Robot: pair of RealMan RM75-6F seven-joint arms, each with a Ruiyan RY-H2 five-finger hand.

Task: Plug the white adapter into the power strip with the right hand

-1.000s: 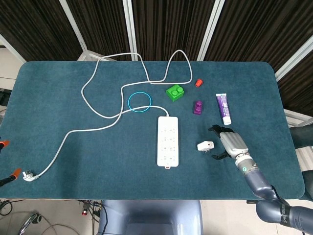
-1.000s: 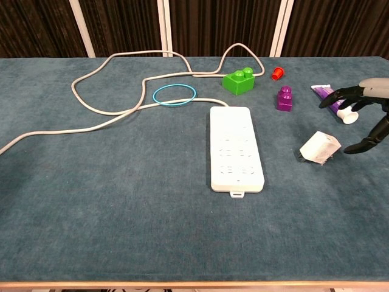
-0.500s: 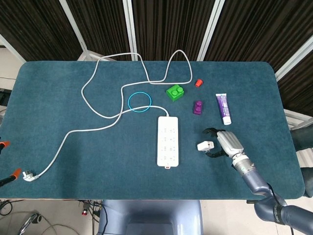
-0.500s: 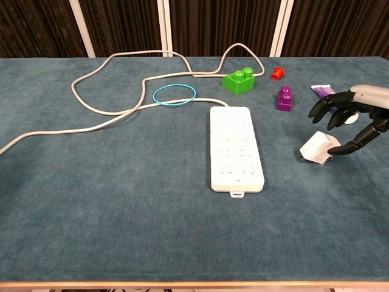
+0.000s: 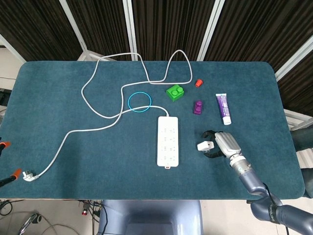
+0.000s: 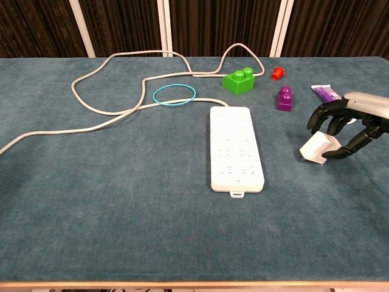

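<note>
- The table [image 5: 58, 107] is covered with a dark teal cloth and is seen from above in the head view and from the front in the chest view.
- A long white cable [image 5: 93, 105] is looped across the cloth and ends in a plug [image 5: 28, 175] near the left edge.
- The power strip [image 5: 168, 140] is laid flat near the middle, with its sockets facing up.
- The right hand [image 5: 221, 143] is placed at the right side of the adapter; its dark fingers [image 6: 321, 114] are curled over and around it, seemingly touching, but a firm grip cannot be told.
- The left hand is seen only at the left edge of the head view.
- A toothpaste tube [image 5: 223, 108] is laid beyond the hand.
- A blue ring [image 5: 139, 102], a green block [image 5: 175, 91], a purple block [image 5: 197, 107] and a small red cap [image 5: 198, 82] are scattered behind the strip.
- The white adapter [image 6: 317, 148] is found on the cloth, right of the strip and apart from it.
</note>
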